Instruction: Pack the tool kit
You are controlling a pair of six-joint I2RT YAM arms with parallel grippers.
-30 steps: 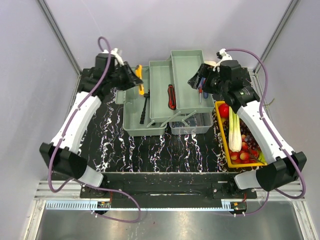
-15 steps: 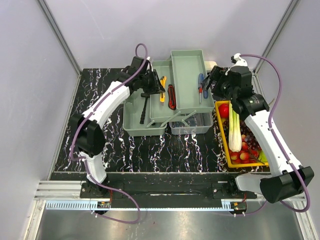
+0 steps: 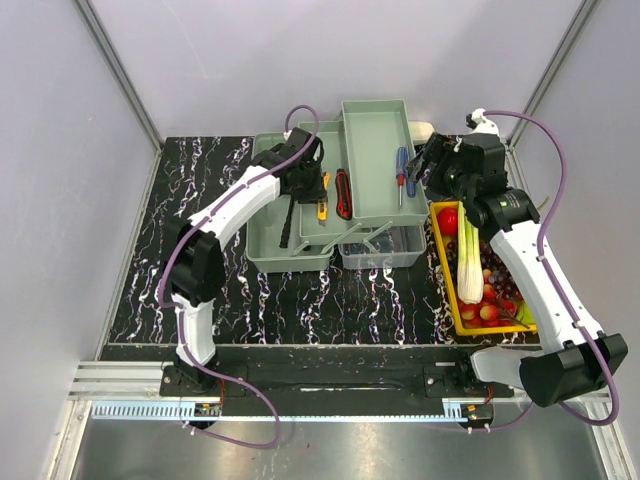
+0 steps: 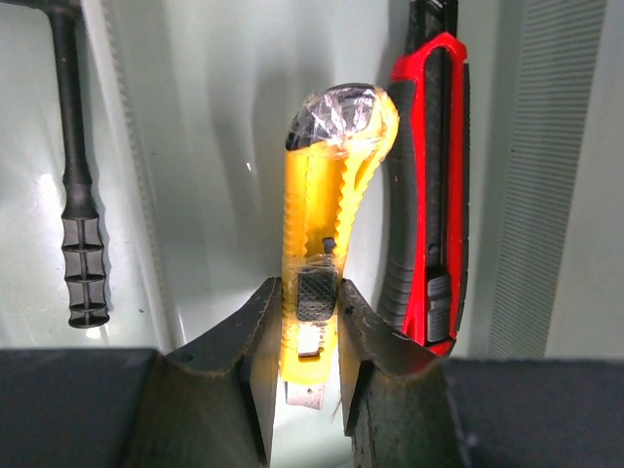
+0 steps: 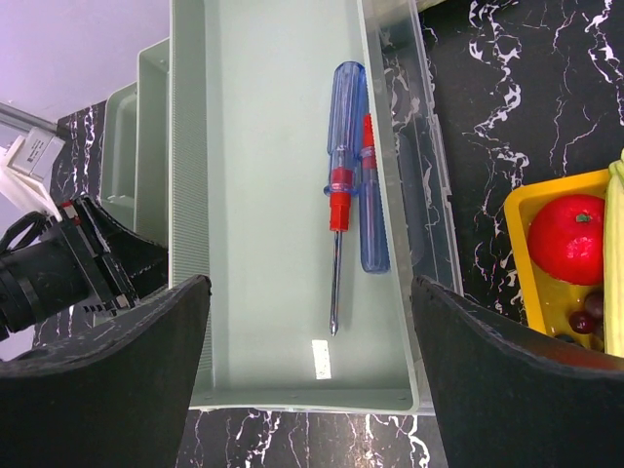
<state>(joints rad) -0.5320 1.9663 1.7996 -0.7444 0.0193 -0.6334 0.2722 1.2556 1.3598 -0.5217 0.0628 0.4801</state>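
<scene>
The left gripper (image 4: 310, 336) pinches the yellow knife (image 4: 327, 185) low in the tool kit's middle tray (image 4: 214, 156), just beside the red knife (image 4: 429, 175); an uneven release could drag it askew. The right gripper (image 5: 307, 341) hangs spread over the screwdrivers (image 5: 346, 166)

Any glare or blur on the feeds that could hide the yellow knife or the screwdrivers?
Left wrist: yellow knife sharp, with sheen on its wrapped tip and a glare patch on the green tray floor. Right wrist: screwdrivers crisp and evenly lit; only the near jaws are dark and soft. Top external: even light, no blur.
</scene>
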